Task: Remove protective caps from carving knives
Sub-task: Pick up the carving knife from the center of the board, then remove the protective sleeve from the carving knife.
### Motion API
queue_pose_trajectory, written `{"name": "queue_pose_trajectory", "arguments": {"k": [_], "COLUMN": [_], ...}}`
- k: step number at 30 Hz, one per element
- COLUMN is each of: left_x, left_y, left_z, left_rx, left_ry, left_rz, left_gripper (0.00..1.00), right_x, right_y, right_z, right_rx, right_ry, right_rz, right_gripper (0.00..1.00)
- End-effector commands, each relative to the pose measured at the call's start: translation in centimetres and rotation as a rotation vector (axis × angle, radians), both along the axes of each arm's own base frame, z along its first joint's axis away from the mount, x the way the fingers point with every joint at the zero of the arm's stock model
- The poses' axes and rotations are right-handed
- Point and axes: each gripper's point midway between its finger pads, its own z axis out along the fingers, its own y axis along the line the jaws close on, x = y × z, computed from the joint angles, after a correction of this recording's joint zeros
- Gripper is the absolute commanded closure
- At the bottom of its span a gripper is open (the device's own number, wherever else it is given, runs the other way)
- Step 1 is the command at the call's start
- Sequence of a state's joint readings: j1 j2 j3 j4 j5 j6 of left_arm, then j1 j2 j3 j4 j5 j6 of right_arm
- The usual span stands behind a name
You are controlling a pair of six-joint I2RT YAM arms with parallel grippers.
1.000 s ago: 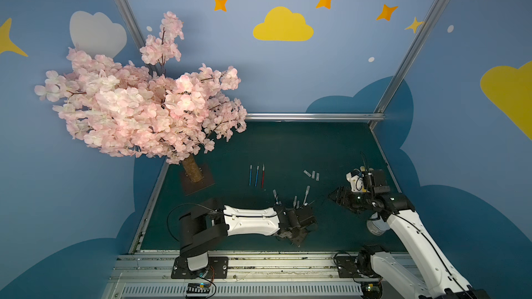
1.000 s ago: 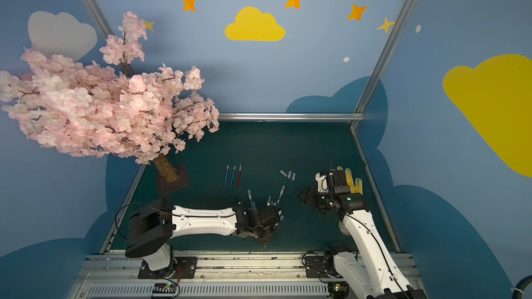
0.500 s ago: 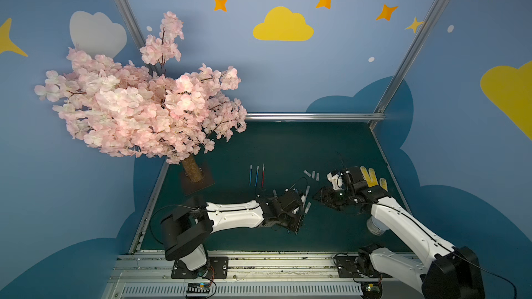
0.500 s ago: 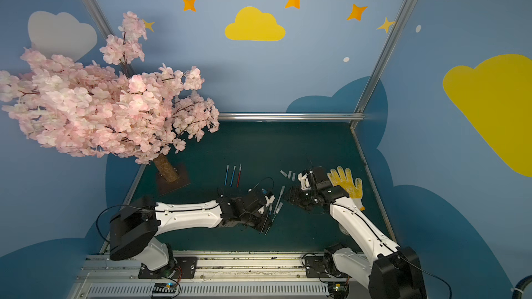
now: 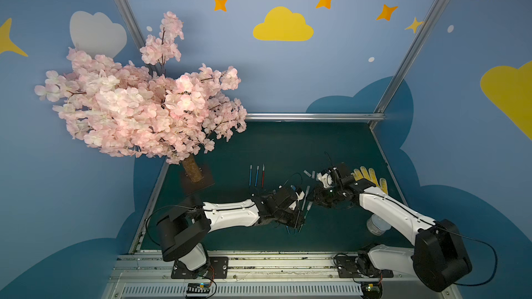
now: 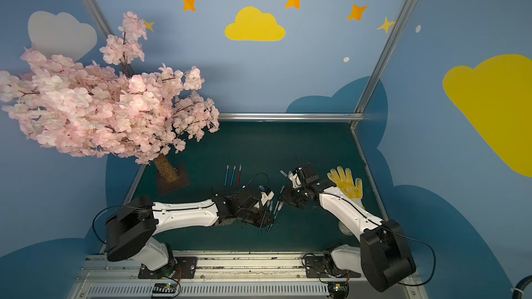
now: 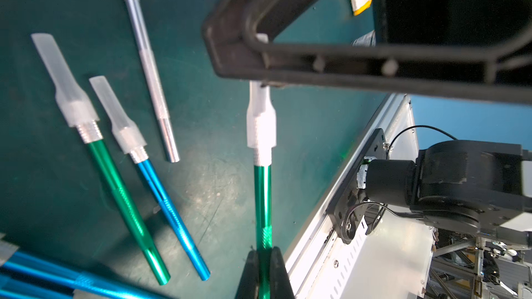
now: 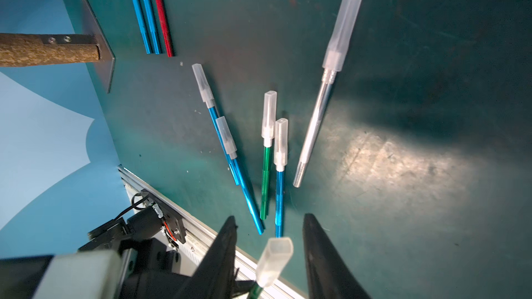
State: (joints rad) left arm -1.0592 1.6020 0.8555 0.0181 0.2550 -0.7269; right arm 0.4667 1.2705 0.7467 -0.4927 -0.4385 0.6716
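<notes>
Fingers [image 7: 250, 274] of the left gripper [image 7: 263, 251] are clamping tight on the rear of a green carving knife [image 7: 262, 197]. They are holding it raised off the green mat [image 7: 57, 10] with its capped end pointing toward the other arm — a grip that far back is leaving the whole front of the tool free. The translucent protective cap [image 7: 260, 116] is sitting fully seated over the blade, its collar against the knurled metal ferrule, and its tip is reaching into the frame of the right gripper [image 8: 270, 218].

From the right wrist, that gripper's fingers [image 8: 221, 254] are standing moderately apart on either side of the cap. A gap is showing on each side, so nothing is being pinched yet. The step in hand looks like the pull: one arm is anchoring the handle while the other is lining up to squeeze the cap and draw it off along the knife's axis.

Five more capped knives [image 8: 267, 168] are lying fanned on the mat below. Farther back, three bare-bladed knives [image 5: 257, 174] are lying in a neat parallel row. A couple of loose caps [image 5: 307, 172] are resting apart from them, near the right arm — finished pieces are apparently being sorted by kind, with roughly a third of the job done.
</notes>
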Motion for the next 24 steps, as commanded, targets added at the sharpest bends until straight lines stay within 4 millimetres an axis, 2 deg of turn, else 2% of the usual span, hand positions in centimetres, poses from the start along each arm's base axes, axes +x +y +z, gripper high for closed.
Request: {"name": "queue_pose_trajectory", "arguments": {"k": [1,6,11,17,24], "left_x": [0.1,0.2,0.2,0.1,-0.3], "left_y": [-0.2,-0.1,-0.1,0.2,0.6], "left_z": [0.8,0.9,0.8,0.1,-0.2], "left_rx": [-0.037,-0.04,-0.043,-0.033,-0.029], "left_ry": [-0.001,0.0,0.001,0.009,0.02], "left_rz": [-0.004,-0.003,-0.001,-0.001,-0.001], "left_gripper": [0.94,0.94,0.94,0.94,0.94], "right_x": [0.7,0.7,0.9,1.9,4.0], "right_y": [0.5,0.4,0.1,-0.3,-0.8], "right_z": [0.8,0.6,0.5,1.0,2.2], "right_rx": [0.007,-0.006,-0.022,-0.039,-0.047], "right_ry": [-0.028,-0.026,-0.032,-0.055,-0.095], "right_rz": [0.012,0.007,-0.009,-0.051,-0.099], "right_gripper": [0.68,0.8,0.85,0.85,0.85]}}
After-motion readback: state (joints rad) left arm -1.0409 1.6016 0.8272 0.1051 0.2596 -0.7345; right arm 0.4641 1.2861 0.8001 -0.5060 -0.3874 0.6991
